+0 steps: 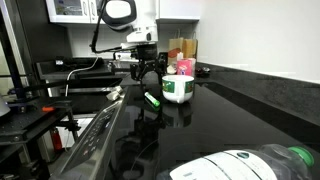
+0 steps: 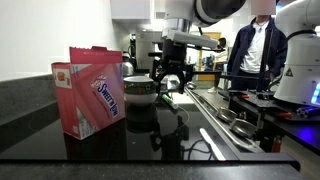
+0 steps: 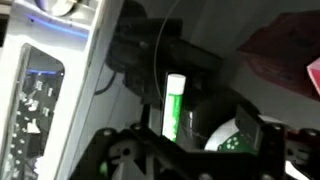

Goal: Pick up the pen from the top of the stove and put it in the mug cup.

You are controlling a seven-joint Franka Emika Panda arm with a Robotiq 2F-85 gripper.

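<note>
On the left, low over the shiny black stove (image 1: 190, 130): the gripper (image 1: 151, 84), spread wide and holding nothing. Right under it, lying on the surface: the little green pen (image 1: 153, 100). Just beside that on the right: the white mug cup (image 1: 178, 90) with its green band.

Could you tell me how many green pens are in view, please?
1. The pen lies on the stove beside the mug cup, below the gripper; others may be hidden.
</note>
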